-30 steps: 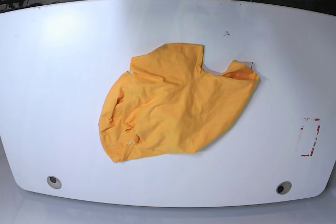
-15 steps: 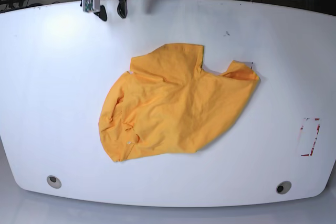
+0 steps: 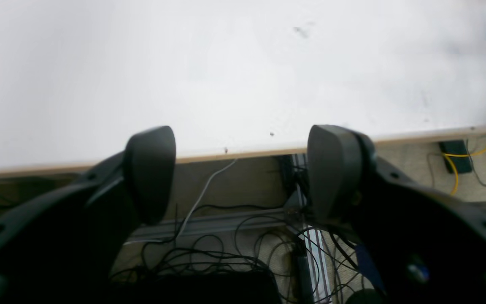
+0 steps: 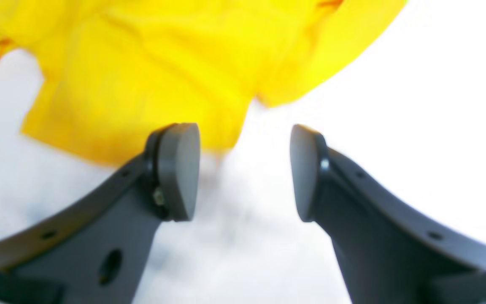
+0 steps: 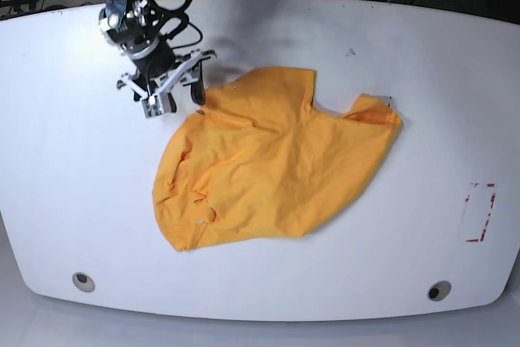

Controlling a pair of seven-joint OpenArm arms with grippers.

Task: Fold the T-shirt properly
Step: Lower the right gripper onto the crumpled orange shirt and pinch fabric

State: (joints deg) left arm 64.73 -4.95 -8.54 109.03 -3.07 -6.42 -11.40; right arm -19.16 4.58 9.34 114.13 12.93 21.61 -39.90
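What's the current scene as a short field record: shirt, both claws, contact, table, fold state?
shirt: orange-yellow T-shirt, wrinkled, lying on the table
right claw: open, at the shirt's upper-left edge in the base view
left claw: open, at the table's far edge in the base view, away from the shirt
held: nothing in either claw
contact: right claw against shirt, none
table: white, red marks toward its right side
fold state: not neatly folded
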